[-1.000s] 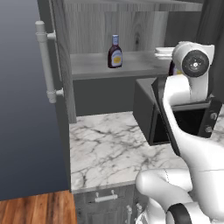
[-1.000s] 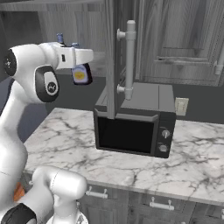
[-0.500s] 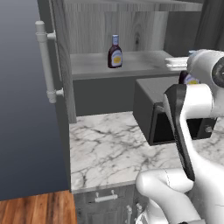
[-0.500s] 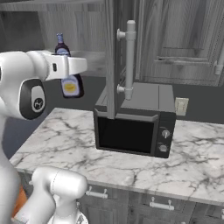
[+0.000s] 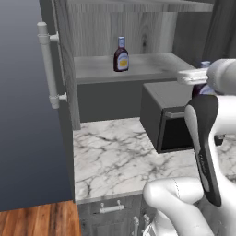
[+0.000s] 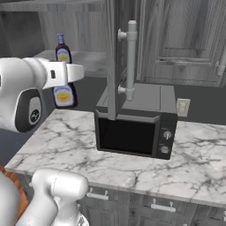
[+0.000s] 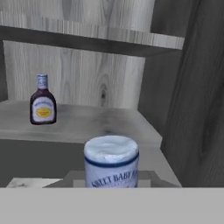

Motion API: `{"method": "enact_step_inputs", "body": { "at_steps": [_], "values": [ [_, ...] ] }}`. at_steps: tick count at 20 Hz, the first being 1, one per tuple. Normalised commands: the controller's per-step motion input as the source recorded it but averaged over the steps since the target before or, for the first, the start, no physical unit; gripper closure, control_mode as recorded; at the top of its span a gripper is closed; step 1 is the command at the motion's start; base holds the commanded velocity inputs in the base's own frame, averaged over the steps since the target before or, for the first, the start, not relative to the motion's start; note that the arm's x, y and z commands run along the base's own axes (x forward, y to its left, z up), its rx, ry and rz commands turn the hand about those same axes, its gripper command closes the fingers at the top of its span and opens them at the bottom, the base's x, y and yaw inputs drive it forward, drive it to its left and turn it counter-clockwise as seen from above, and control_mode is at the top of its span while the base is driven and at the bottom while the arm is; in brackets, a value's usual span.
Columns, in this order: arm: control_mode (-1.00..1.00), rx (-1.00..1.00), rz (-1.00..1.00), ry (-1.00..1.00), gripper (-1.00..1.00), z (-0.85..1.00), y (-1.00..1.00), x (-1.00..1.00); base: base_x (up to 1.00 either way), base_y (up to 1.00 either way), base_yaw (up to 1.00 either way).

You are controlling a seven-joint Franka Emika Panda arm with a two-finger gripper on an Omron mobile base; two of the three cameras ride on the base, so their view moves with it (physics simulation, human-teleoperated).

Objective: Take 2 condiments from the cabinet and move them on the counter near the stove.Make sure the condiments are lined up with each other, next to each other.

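One condiment bottle [image 5: 121, 55] stands upright on the open cabinet's shelf [image 5: 147, 67], dark brown with a blue cap; it is also seen as the shelf bottle [image 6: 62, 49] and the far bottle [image 7: 43, 105]. My gripper [image 5: 197, 77] is shut on the other condiment [image 5: 203, 86], held upright in the air out in front of the shelf. From the right, the held bottle [image 6: 64, 95] hangs below the gripper [image 6: 67, 75], above the marble top. Its cap [image 7: 111, 157] looms close in the hand view. The stove and its counter are out of view.
A black microwave [image 6: 134, 119] sits on the marble top [image 5: 115, 156] under the cabinet. The cabinet door [image 5: 62, 60] stands open to the left, with its bar handle [image 5: 48, 64]. Another door edge with a bar handle [image 6: 131, 57] rises above the microwave.
The arm has drawn the held bottle back from the shelf and lowered it, now upright. The bottle on the shelf has not moved.
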Motion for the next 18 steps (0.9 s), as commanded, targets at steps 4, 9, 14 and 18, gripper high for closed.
{"method": "enact_step_inputs", "body": {
  "at_steps": [4, 9, 14, 18],
  "values": [
    [-1.00, 0.01, 0.13, 0.00, 1.00, -0.08, 0.13, -0.24, 0.00, 0.00, 0.00],
    [-1.00, 0.00, 0.09, 0.00, 1.00, 0.00, 0.24, -0.40, 0.00, 0.00, 0.00],
    [-1.00, 0.00, 0.02, 0.02, 1.00, 0.00, 0.19, -0.34, 0.00, 0.00, 0.00],
    [-1.00, 0.00, 0.03, 0.00, 1.00, 0.00, 0.09, -0.37, 0.00, 0.00, 0.00]
  ]
}}
